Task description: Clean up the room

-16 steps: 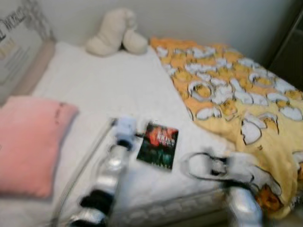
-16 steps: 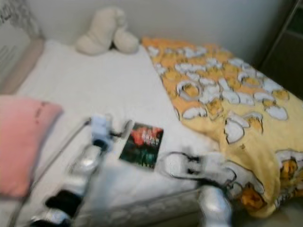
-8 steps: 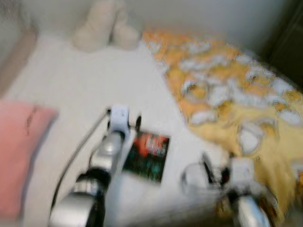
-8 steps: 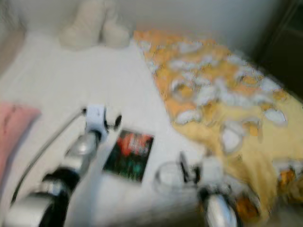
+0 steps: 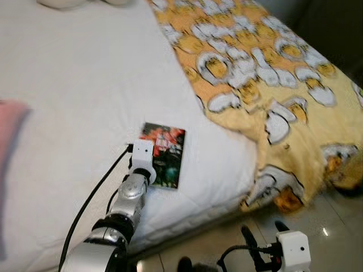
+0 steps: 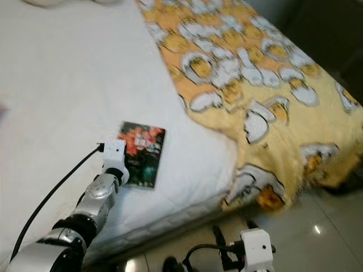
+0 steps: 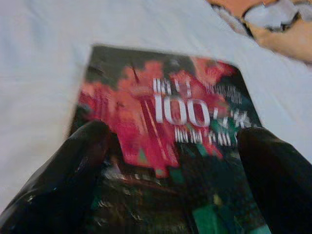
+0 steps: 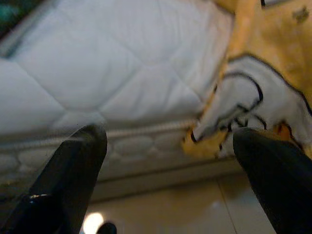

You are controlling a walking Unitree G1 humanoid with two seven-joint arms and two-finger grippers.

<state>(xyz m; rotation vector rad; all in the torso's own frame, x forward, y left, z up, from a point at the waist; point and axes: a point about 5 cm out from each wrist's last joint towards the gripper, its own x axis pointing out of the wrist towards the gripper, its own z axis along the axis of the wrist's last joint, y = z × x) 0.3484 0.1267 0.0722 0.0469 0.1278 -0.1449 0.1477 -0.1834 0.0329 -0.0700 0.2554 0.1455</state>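
Observation:
A dark paperback book (image 5: 167,148) with a red and green cover lies flat on the white mattress (image 5: 79,85) near its front edge. My left arm reaches out over the bed to it. In the left wrist view my left gripper (image 7: 173,161) is open, its two black fingers (image 7: 63,185) spread over the near end of the book (image 7: 165,122), one on each side. My right gripper (image 8: 165,161) hangs in front of the bed, open and holding nothing, facing the mattress side (image 8: 122,87).
A yellow patterned blanket (image 5: 266,85) covers the right half of the bed and droops over its front corner (image 8: 253,107). A pink pillow (image 5: 8,122) lies at the left edge. Glossy floor tiles (image 5: 340,226) run below the bed. A black cable (image 5: 91,198) trails along my left arm.
The view has tipped down and closed in on the bed. My left arm has stretched forward onto the book. My right arm has come down but is still above mattress height, in front of the edge.

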